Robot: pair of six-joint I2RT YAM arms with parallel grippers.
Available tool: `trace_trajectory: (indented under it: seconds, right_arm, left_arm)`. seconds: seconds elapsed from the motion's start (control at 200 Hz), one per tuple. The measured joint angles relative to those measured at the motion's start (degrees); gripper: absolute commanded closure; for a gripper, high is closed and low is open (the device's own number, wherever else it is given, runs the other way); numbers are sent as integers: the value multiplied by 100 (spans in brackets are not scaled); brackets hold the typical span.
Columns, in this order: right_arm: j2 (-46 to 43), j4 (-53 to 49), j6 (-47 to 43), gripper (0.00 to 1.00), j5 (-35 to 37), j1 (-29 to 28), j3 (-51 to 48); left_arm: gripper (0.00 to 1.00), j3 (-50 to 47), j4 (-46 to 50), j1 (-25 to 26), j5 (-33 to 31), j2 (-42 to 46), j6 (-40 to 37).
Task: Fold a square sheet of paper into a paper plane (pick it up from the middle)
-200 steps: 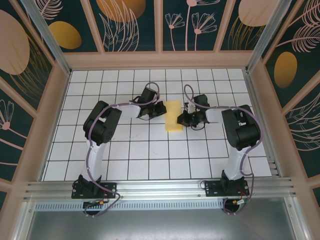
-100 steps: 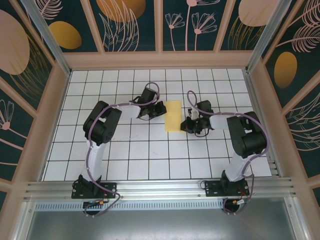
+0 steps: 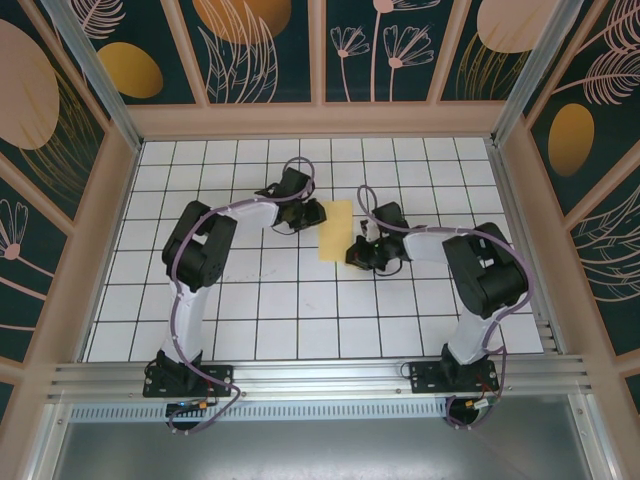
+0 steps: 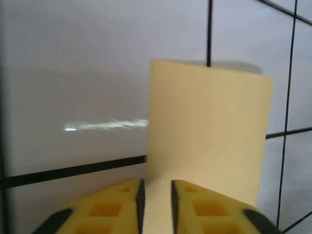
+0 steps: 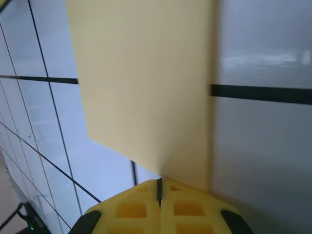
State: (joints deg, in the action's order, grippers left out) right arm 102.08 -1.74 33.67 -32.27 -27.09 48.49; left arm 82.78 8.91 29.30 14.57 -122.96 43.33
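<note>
The yellow sheet of paper (image 3: 335, 228) lies folded into a narrow rectangle, about one tile wide and two long, slightly tilted on the white grid floor. My left gripper (image 3: 312, 212) is at its upper left edge. In the left wrist view the paper (image 4: 209, 131) runs under the left gripper (image 4: 156, 183), whose jaws stand a narrow gap apart. My right gripper (image 3: 358, 250) is at the paper's lower right corner. In the right wrist view the right gripper (image 5: 159, 181) is shut, and the paper (image 5: 146, 83) comes out of the seam between its jaws.
The white tiled floor (image 3: 300, 310) is walled on three sides by dark panels with orange ovals (image 3: 130, 68). An aluminium rail (image 3: 320, 378) runs along the near edge by the arm bases. Free floor lies on all sides of the paper.
The right gripper has moved left and down to the paper's lower right corner. The paper has shifted a little left and tilted. The left gripper has edged up and left.
</note>
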Motion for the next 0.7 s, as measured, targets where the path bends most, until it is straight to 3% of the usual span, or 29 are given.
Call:
trace_trajectory:
  seconds: [0.175,0.34,0.701]
  right_arm:
    - [197,68,457,99,356,-238,503]
    - [111,-70,461,96,778,-214,817]
    - [332,-785,216,96,1340,-216,1126]
  left_arm:
    - [59,-186,229,-457,-448,901,57]
    - [49,-933,188,-826,-811,2094,76]
    - [6,-2144,160,-852,-1416,2822,105]
